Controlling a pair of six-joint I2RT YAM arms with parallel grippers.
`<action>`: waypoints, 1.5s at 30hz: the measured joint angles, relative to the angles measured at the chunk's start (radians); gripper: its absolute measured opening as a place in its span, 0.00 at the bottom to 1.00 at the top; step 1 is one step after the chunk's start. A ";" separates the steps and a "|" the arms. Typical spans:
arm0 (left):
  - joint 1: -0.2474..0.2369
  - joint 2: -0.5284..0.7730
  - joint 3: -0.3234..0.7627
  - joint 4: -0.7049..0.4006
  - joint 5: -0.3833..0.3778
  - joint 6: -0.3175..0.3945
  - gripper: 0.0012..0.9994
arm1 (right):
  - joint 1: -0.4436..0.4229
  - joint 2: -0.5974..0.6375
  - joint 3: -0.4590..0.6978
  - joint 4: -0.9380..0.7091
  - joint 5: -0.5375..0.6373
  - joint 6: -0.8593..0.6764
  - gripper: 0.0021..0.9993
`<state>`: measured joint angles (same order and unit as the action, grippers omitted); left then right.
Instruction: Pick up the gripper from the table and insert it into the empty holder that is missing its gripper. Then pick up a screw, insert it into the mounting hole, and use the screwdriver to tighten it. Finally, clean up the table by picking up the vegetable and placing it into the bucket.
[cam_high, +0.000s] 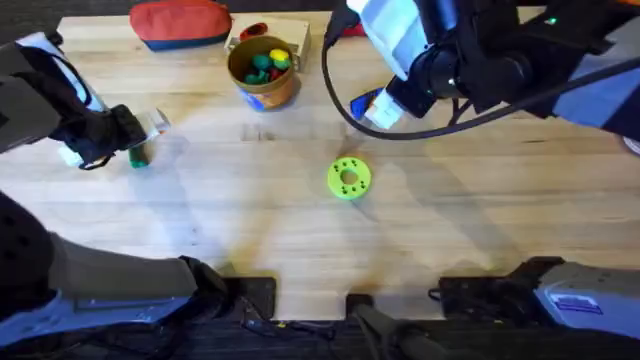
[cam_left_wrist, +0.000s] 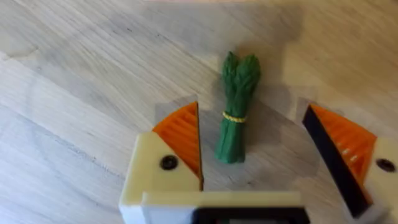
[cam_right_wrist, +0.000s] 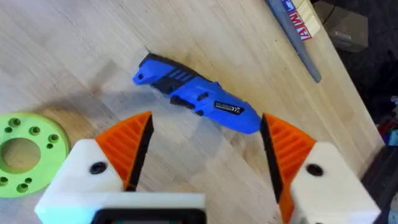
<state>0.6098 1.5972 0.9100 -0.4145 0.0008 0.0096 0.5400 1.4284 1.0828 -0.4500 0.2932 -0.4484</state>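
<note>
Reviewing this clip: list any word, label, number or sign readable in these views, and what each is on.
None can be read outright.
Black label with white print on the blue screwdriver: too small to read.
Red and white marking on the grey tool at the table edge: blurred, unreadable.
White sticker on the right arm's base: unreadable.
Blue patch on the bucket: no legible text.

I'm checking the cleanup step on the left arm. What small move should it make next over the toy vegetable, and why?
Probably lower the left end effector straight down, then close. Its orange ribbed pads stand open on either side of the small dark-green toy asparagus bundle, which lies flat on the wooden table, ungripped. The round tan bucket is the destination.
</note>
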 joint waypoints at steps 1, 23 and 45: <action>0.000 0.016 0.000 0.000 0.001 0.011 0.99 | 0.000 0.000 0.000 0.000 0.000 0.000 0.99; -0.072 -0.151 0.021 -0.037 0.067 -0.005 0.02 | 0.000 -0.038 0.019 -0.116 0.000 0.039 0.99; -0.601 -0.059 0.041 0.403 0.332 -0.029 0.02 | 0.000 -0.394 0.133 -0.404 -0.003 0.293 0.99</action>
<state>0.0087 1.5378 0.9512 -0.0113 0.3325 -0.0189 0.5400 1.0341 1.2156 -0.8536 0.2901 -0.1558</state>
